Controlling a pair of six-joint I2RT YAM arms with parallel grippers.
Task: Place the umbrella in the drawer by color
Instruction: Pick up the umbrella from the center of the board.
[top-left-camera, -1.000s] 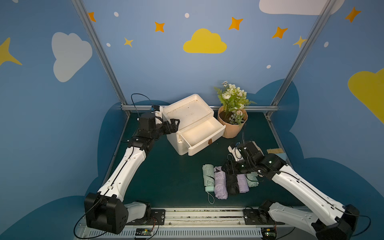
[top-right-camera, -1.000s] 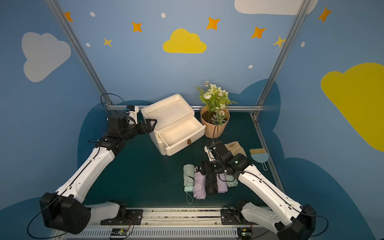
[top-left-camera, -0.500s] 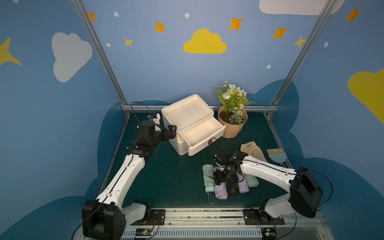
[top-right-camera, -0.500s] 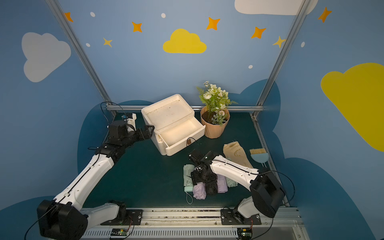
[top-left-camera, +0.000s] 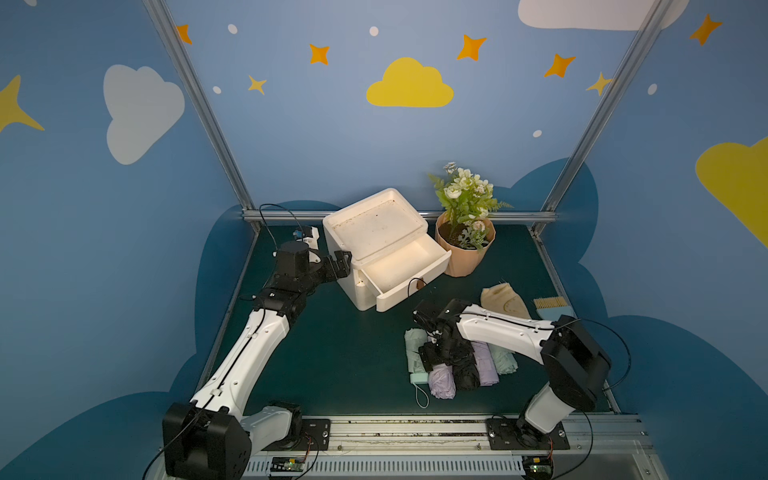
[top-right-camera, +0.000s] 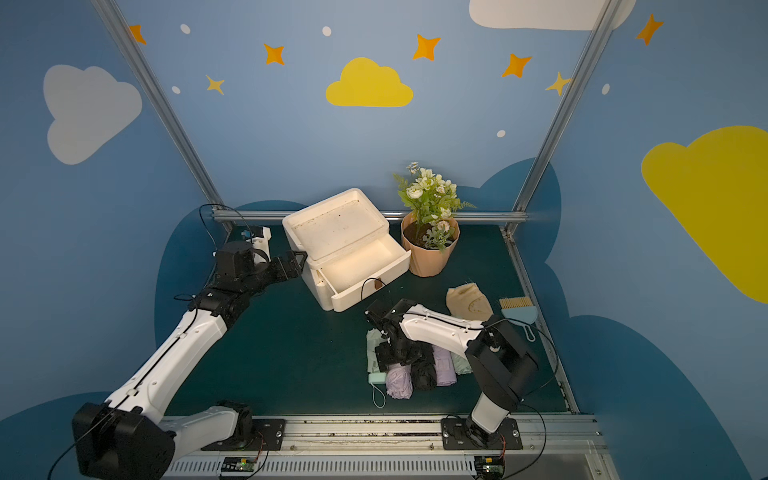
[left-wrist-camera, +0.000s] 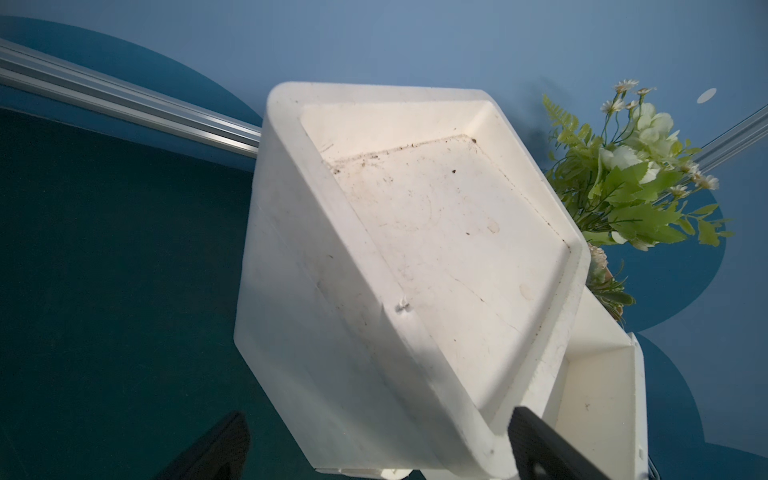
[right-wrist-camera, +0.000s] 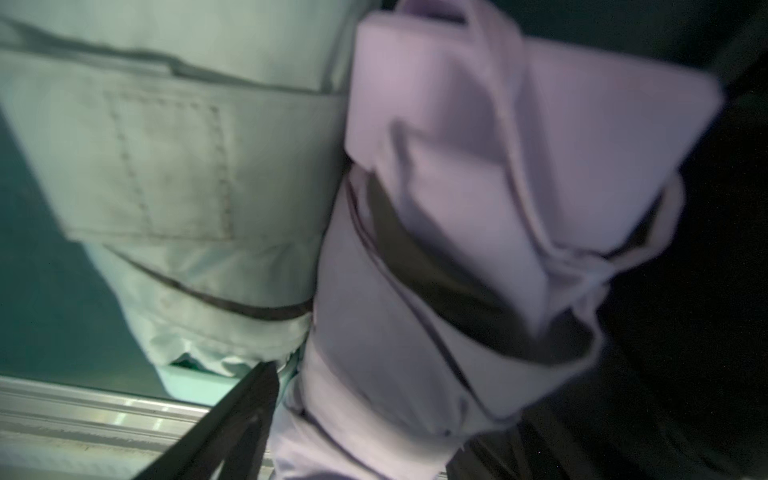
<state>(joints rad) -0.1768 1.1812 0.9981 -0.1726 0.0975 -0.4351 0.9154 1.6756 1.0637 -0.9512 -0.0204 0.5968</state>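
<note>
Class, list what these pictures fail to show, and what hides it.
Right gripper jaws, top views: hidden by its wrist; open or shut unclear.
Right wrist view: blurred; only one jaw shows clearly.
Black umbrella, top views: far end under the right arm.
Drawer back: hidden under the cabinet top.

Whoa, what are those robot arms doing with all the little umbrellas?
The robot is sorting folded umbrellas into the drawer of a white box. The drawer is pulled open and empty. The left gripper sits open at the box's corner. The right gripper is low over the umbrella row, jaws spread beside a lilac umbrella. No umbrella has been lifted yet.
</note>
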